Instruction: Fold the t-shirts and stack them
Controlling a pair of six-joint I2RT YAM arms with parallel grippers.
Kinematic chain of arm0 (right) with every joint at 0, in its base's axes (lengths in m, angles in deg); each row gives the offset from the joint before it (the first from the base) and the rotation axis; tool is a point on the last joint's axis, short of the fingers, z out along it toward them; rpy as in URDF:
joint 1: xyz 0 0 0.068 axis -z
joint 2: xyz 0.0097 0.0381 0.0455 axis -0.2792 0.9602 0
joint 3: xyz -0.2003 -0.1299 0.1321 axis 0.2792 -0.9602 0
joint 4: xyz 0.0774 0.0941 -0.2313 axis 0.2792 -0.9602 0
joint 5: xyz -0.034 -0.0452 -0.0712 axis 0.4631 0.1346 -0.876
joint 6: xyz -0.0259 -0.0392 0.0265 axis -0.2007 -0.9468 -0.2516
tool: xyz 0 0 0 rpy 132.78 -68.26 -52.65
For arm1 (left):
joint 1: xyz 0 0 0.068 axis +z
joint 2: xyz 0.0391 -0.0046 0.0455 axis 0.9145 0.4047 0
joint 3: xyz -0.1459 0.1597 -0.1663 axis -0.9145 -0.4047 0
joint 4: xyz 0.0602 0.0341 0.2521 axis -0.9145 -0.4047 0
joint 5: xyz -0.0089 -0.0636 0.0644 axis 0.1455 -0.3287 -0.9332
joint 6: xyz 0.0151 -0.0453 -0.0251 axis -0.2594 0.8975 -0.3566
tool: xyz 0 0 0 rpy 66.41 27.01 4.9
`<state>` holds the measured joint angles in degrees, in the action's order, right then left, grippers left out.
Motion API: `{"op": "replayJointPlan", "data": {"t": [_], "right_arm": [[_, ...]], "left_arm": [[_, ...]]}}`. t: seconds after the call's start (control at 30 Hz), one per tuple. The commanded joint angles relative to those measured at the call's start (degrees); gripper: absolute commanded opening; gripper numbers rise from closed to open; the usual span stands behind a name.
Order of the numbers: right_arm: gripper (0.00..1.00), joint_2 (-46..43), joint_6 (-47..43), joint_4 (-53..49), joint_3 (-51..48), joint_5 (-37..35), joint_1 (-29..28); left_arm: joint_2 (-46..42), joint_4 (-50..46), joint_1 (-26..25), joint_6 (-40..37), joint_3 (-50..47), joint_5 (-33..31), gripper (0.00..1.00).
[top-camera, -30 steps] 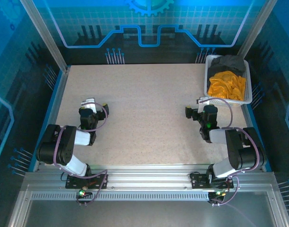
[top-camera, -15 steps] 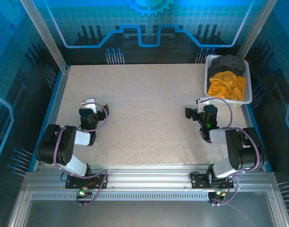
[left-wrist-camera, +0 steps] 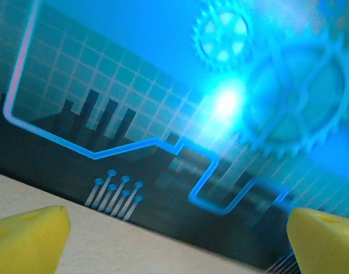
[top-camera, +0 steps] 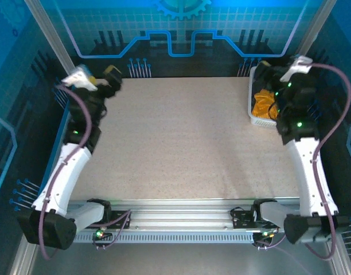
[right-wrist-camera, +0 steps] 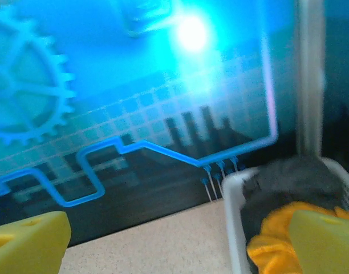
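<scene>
Left gripper (top-camera: 100,78): above the far-left corner of the table (top-camera: 181,143), jaws spread wide, nothing between them.
Right gripper (top-camera: 277,71): far right, over the white basket (top-camera: 253,118), jaws wide apart, empty.
Orange-yellow t-shirt (right-wrist-camera: 264,249): crumpled in the basket, near side.
Charcoal grey t-shirt (right-wrist-camera: 288,182): same basket, far side, touching the orange-yellow one.

Both arms stretched forward, left pincer (top-camera: 98,77) spread wide, right pincer (top-camera: 282,67) likewise

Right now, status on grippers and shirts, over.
Both grippers open, empty: left gripper high, far-left; right gripper by the basket. Orange t-shirt, grey t-shirt crumpled inside basket. Nothing blocking.
</scene>
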<state>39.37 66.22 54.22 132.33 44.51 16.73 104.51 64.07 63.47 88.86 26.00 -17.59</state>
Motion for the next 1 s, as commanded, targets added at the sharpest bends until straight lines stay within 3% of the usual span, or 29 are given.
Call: {"op": "replayJointPlan", "data": {"t": [0.0, 0.13, 0.23, 0.43, 0.6, 0.77, 0.97], "right_arm": [[0.96, 13.2, 12.0, -22.9, 7.3, 1.2, 1.9], [0.91, 24.1, 17.3, -26.8, 15.3, -0.5, 4.4], [0.9, 30.4, 22.0, -24.9, 16.8, 0.5, 6.9], [0.86, 40.9, 31.9, -17.6, 16.7, 4.4, 11.4], [0.72, 48.0, 39.8, -12.1, 15.5, 7.6, 13.3], [0.49, 53.0, 41.8, -13.1, 19.0, 9.8, 13.2], [0.01, 46.3, 44.6, -5.4, 9.9, 7.0, 12.5]], "left_arm": [[9.2, -19.7, -1.4, 15.7, 7.6, 14.2, 0.99], [18.1, -33.9, -8.9, 9.1, 23.0, 16.4, 0.99], [20.4, -37.9, -14.3, 7.1, 26.4, 18.0, 0.99], [16.5, -27.2, -21.1, 12.2, 16.5, 27.7, 0.96], [11.6, -21.3, -25.3, 15.4, 11.0, 30.1, 0.95], [7.9, -17.1, -25.5, 18.5, 8.1, 31.6, 0.91], [7.8, -19.6, -25.5, 17.1, 9.8, 31.6, 0.84]]}}
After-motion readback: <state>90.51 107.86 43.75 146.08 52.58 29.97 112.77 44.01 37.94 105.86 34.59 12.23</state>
